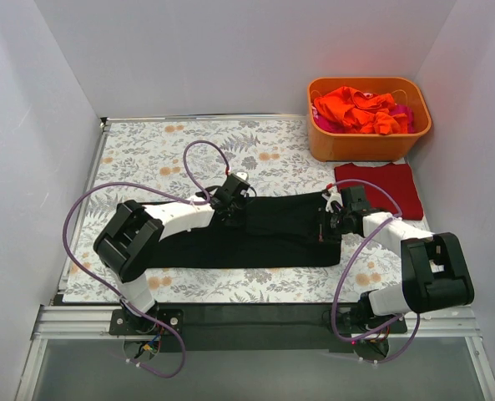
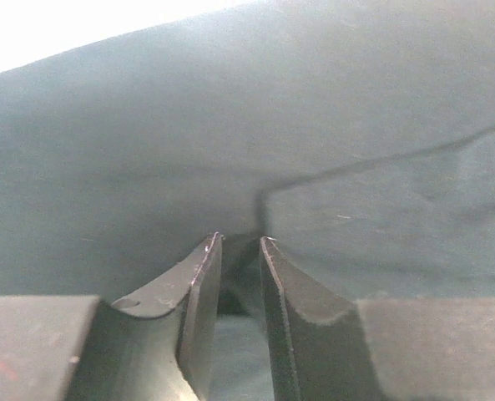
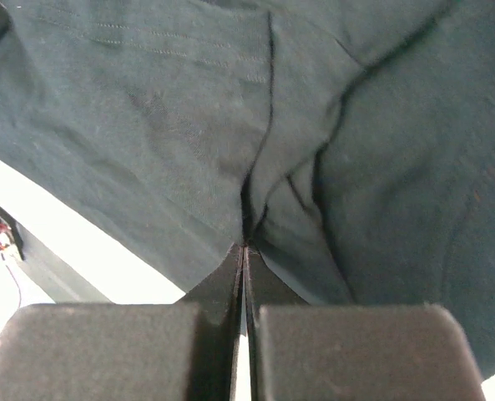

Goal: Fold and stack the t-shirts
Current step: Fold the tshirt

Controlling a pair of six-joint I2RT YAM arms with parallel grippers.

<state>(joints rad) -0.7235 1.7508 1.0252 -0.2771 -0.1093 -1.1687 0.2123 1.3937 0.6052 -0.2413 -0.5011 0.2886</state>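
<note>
At the near edge of the counter, the left arm (image 1: 172,219) and the right arm (image 1: 397,234) both reach forward and inward onto a large black t-shirt (image 1: 272,234). It lies as a long, flat band across the leaf-print tablecloth (image 1: 147,159), and it runs from the right jaws to well past the left ones.

The left jaws sit at the far edge of the shirt, near the middle of its length. In the left wrist view they stand only slightly apart, with a dark fold of the black fabric lying loose between the two fingers (image 2: 199,292). More of the shirt fills the view just beyond the tips, and a seam or edge runs off to the right.

The right jaws are at the right end of the shirt. In the right wrist view the fingers (image 3: 222,284) are pressed together, and creases in the fabric gather into their tips, so they are pinching a thin bit of the cloth.

Just beyond the right jaws and to their right, a dark red t-shirt (image 1: 389,185) lies folded flat on the tablecloth, near the black one. Farther still, past the red shirt, stands an orange plastic tub (image 1: 368,144). It holds crumpled bright orange t-shirts (image 1: 356,109), with some pink fabric (image 1: 404,113) showing at the sides.
</note>
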